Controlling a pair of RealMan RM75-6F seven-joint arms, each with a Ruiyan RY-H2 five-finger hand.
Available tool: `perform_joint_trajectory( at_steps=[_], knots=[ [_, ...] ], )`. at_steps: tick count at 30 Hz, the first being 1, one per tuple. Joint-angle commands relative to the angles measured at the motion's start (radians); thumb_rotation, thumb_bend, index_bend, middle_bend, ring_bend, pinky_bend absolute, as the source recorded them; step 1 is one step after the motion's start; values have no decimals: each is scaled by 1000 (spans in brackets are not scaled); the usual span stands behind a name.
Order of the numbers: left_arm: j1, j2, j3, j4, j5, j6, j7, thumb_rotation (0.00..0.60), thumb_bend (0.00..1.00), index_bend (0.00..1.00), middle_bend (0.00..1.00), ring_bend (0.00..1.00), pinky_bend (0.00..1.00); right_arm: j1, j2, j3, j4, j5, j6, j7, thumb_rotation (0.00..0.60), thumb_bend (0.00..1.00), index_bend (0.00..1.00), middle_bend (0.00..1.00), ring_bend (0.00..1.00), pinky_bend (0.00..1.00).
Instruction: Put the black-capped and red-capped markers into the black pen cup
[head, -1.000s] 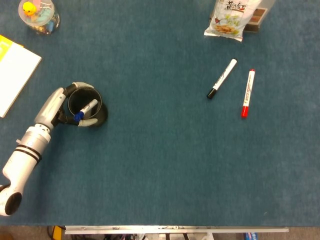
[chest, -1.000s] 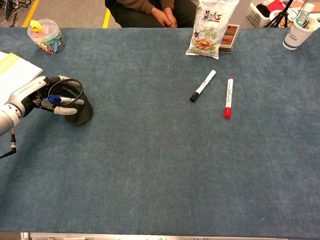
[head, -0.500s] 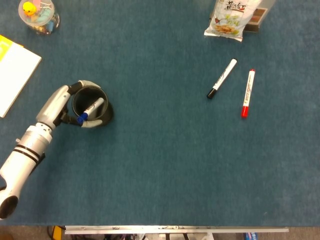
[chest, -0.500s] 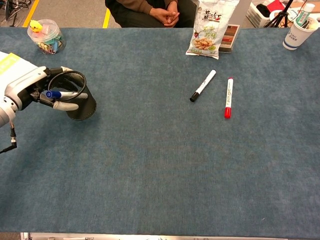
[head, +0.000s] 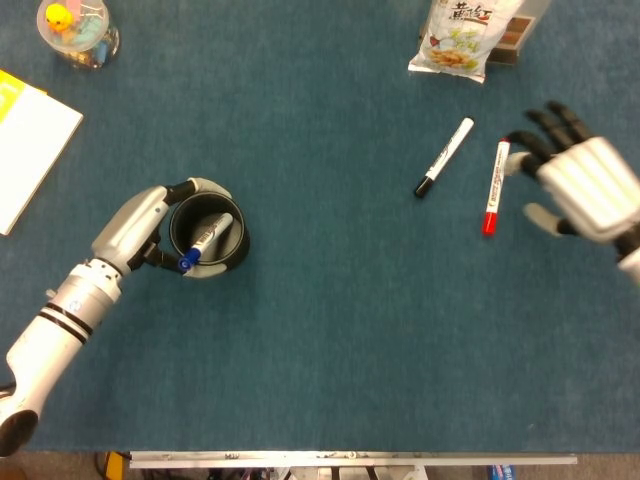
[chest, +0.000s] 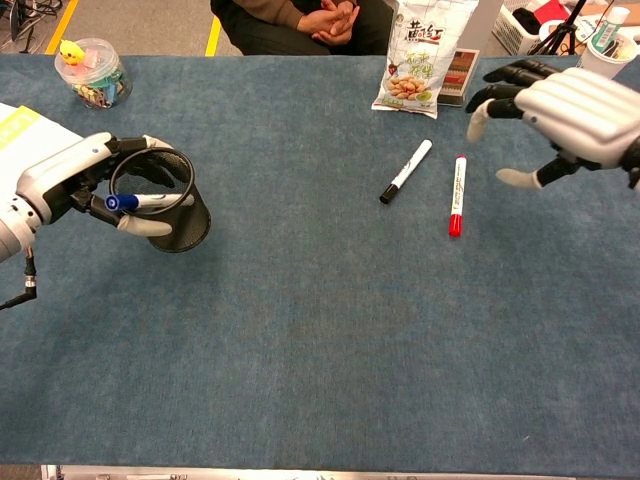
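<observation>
Blue felt-like surface (head: 320, 330), kind of fuzzy carpet texture all over. The left hand (head: 140, 225) is wrapped around the cup (head: 208, 237), a black round mesh-looking one, with a blue-capped marker (head: 204, 241) leaning across its opening. Looks like the cup is tipped a bit in the chest view, but hard to be sure.

Over on the other side, the right hand (head: 585, 185) hovers with its fingers spread wide, holding nothing, white shell on the back and dark fingers (chest: 515, 72). It sits just beside the red marker (head: 494, 187), which lies flat on the surface, slim white barrel with the red cap toward the near edge. The black marker (head: 444, 157) lies next to it, angled, cap end nearer too. Both are well apart from the cup.

Farther back there's a crinkly snack bag (head: 463, 38), a clear round jar (head: 76, 30) of colourful bits, and a white pad (head: 25, 150) at the left edge.
</observation>
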Motion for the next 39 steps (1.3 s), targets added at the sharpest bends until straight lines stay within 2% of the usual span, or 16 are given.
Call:
perform_joint_trajectory(
  at_steps=[1, 11, 21, 31, 39],
  knots=[
    [-3, 2, -2, -9, -4, 5, 18, 600, 86, 324, 404, 362, 242, 54, -75, 8, 61, 26, -59, -49, 600, 247, 398, 254, 76, 45],
    [9, 34, 4, -37, -15, 26, 36, 600, 86, 322, 398, 362, 242, 154, -242, 17, 227, 122, -172, -127, 600, 248, 412, 254, 76, 45],
    [22, 58, 12, -49, -15, 42, 33, 600, 86, 319, 390, 360, 242, 235, -364, 25, 369, 170, -221, -181, 600, 249, 415, 254, 75, 45],
    [32, 74, 15, -57, -22, 51, 33, 600, 86, 316, 381, 357, 242, 284, -431, 27, 440, 202, -239, -194, 600, 243, 465, 257, 76, 45],
    [31, 80, 15, -63, -15, 53, 32, 600, 86, 310, 376, 355, 242, 300, -456, 17, 467, 214, -231, -198, 600, 157, 491, 262, 75, 45]
  ],
)
